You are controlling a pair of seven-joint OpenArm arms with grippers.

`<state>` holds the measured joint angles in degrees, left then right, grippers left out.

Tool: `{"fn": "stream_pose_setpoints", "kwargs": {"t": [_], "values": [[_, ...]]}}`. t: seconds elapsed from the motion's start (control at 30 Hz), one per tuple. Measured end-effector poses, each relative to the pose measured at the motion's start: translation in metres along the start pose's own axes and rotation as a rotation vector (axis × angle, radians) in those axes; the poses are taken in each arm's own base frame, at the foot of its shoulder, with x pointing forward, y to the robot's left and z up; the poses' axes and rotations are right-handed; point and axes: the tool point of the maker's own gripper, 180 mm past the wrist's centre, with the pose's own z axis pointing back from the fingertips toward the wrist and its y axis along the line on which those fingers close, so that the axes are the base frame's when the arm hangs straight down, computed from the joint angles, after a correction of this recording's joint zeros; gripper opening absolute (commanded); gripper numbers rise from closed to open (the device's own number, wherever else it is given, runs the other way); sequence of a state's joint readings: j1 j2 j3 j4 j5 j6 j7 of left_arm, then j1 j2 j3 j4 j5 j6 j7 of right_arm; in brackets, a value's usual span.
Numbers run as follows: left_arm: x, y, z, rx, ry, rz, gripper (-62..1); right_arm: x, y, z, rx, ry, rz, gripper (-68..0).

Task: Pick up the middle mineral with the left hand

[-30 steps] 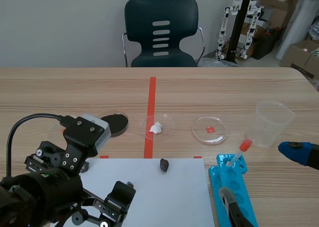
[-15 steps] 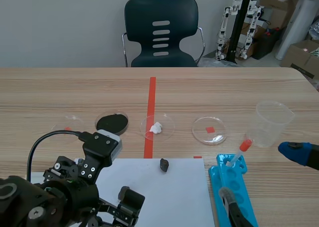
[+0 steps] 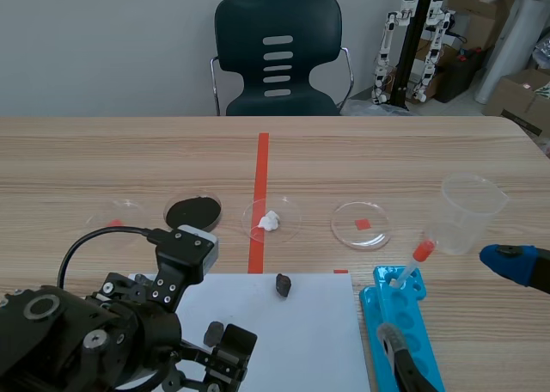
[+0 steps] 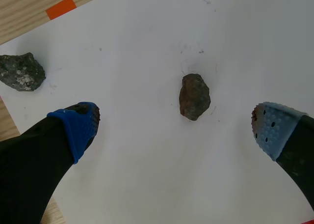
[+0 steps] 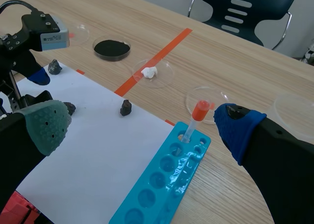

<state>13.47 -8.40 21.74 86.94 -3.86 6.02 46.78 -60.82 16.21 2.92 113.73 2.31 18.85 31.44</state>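
Note:
Three dark minerals lie on or beside the white sheet [image 3: 301, 340]. The middle mineral [image 4: 195, 96], a brown lump, rests on the paper just ahead of and between the blue pads of my left gripper [image 4: 174, 130], which hovers open above it without touching. A grey mineral [image 4: 19, 71] sits at the sheet's left edge, beside the left finger. The third mineral [image 3: 283, 284] lies near the sheet's far edge. In the scene view the left gripper [image 3: 228, 345] leaves the middle mineral in view. My right gripper [image 5: 142, 128] stands open over the blue rack, holding nothing.
A blue tube rack [image 3: 400, 323] with a red-capped tube [image 3: 414, 261] lies right of the sheet. Beyond it stand a clear plastic cup [image 3: 471, 201] and petri dishes: black powder [image 3: 193, 211], white lump [image 3: 271, 220], red square [image 3: 363, 224]. A chair [image 3: 278, 57] is behind the table.
My left arm has moved down over the white sheet, bringing its open gripper closer to the middle mineral. The right arm and the other objects have not moved.

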Motion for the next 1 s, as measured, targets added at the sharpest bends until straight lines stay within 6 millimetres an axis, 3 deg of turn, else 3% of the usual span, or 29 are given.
{"fn": "stream_pose_setpoints", "kwargs": {"t": [0.2,0.7,1.0], "values": [[0.016,-0.010,-0.001,-0.017,-0.030,0.015,1.4,0.000,0.000,0.000,0.000,0.000,0.000,-5.2],[0.023,-0.022,-0.001,-0.028,0.037,0.113,1.4,0.000,0.000,0.000,0.000,0.000,0.000,-5.2],[0.001,-0.018,-0.021,-0.003,0.136,0.126,1.4,0.000,0.000,0.000,0.000,0.000,0.000,-5.2]]}}
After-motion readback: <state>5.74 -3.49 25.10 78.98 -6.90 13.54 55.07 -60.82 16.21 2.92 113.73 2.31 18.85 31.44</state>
